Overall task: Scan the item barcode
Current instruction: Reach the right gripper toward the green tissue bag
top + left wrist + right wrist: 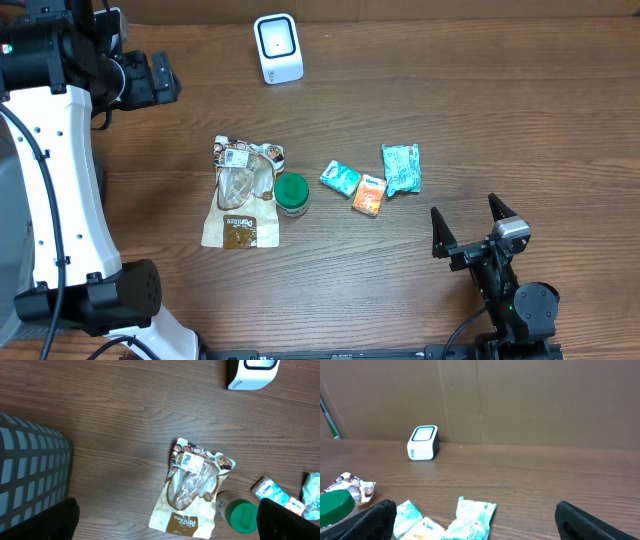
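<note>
The white barcode scanner (278, 48) stands at the back of the table, also visible in the left wrist view (252, 374) and the right wrist view (423, 442). Mid-table lie a brown snack bag (242, 195) with a white label, a green-lidded jar (292, 194), a small teal packet (340, 178), an orange packet (369, 196) and a larger teal packet (401, 168). My left gripper (170, 80) hangs open, high at the back left, with the bag (192, 487) below it. My right gripper (466, 212) is open and empty, near the front right, short of the larger teal packet (472, 520).
A grey-blue gridded basket (30, 475) shows at the left edge of the left wrist view. A brown cardboard wall (520, 400) closes off the back of the table behind the scanner. Bare wood lies between the items and the scanner.
</note>
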Robot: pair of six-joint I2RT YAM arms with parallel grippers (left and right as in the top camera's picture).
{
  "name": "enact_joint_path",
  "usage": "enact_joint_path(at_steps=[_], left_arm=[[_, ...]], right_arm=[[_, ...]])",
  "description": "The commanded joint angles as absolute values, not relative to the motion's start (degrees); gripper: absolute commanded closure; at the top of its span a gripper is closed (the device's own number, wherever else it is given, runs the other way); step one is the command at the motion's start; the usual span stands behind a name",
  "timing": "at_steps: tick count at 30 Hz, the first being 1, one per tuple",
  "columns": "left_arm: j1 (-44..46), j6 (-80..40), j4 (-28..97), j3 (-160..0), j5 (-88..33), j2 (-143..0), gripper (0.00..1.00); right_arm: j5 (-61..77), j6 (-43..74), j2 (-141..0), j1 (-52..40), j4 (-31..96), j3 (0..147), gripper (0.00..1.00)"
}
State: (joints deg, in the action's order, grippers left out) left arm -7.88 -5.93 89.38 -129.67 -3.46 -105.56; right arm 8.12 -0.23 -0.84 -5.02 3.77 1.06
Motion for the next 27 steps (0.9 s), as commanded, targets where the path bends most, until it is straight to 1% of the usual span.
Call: enact_joint_path(at_steps=[1, 3, 7, 11, 16, 19, 23, 27], left_arm=[[-7.86, -5.1, 89.54, -129.47, -4.08, -105.8, 0.0], [-7.86, -5.13, 89.54, -129.47, -4.08, -105.8, 0.01], [-7.86, -5.1, 89.54, -129.47, -4.08, -105.8, 0.0], [-7.86, -5.1, 89.54, -129.47, -4.08, -105.8, 0.0], [-7.84, -5.1, 89.54, -129.47, -4.08, -105.8, 0.0], [-7.86, -5.1, 89.54, -129.47, -4.08, -105.8, 0.0], [-7.84, -5.1, 89.54, -129.47, -4.08, -105.8, 0.01], [-7.86, -5.1, 89.54, -129.47, -4.08, -105.8, 0.0]], right_arm=[[8.69, -0.45, -0.4, -5.45, 3.55, 0.45, 0.0], [8.67, -0.43, -0.4, -5.45, 4.05, 0.45, 0.0], [9.89, 4.14, -0.4, -5.45, 3.7, 0.47, 0.0], [16.53, 4.69, -0.47, -5.45, 3.57, 0.97, 0.0], [18.33, 4.73, -4.4, -5.43, 4.78, 6.83, 0.0], [18.85, 4.67, -10.44, -5.43, 7.46, 13.43, 0.0], [20.75, 4.67, -22.26, -5.41, 12.08, 24.43, 0.0], [22.02, 4.64, -37.12, -5.41, 21.93, 38.68, 0.0]])
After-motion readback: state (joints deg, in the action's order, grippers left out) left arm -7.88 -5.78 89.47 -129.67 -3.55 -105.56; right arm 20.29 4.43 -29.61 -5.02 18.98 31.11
